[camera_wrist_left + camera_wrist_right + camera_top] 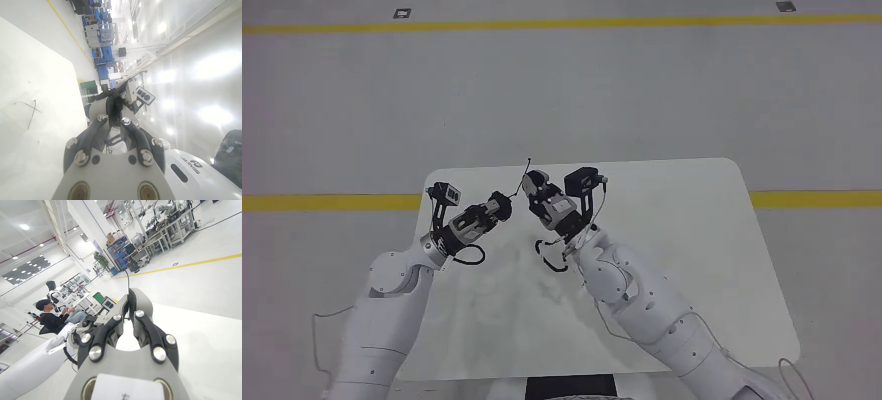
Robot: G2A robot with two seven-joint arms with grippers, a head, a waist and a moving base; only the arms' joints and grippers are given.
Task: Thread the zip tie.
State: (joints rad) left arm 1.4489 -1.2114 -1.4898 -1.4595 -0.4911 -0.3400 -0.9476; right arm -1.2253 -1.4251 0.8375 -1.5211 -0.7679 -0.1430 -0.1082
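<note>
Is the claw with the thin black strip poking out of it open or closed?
Shut: the right gripper has its fingers pressed together on the zip tie, which pokes out past their tips.

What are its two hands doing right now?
Left hand: closed; contents cannot be told.
Right hand: closed on the thin black plastic zip tie.

**Zip tie's held stretch lost between gripper pads**

The zip tie (128, 283) disappears between the closed pads of the right gripper (129, 295), so its pinched stretch is hidden; in the top view it is a hair-thin line, too small to tell head from tail; whatever sits between the pressed-together fingers of the left gripper (113, 100) is masked by their dark pads; crossed thin straps (32, 111) on the table (28, 66) lie washed out, their ends indistinct.
</note>
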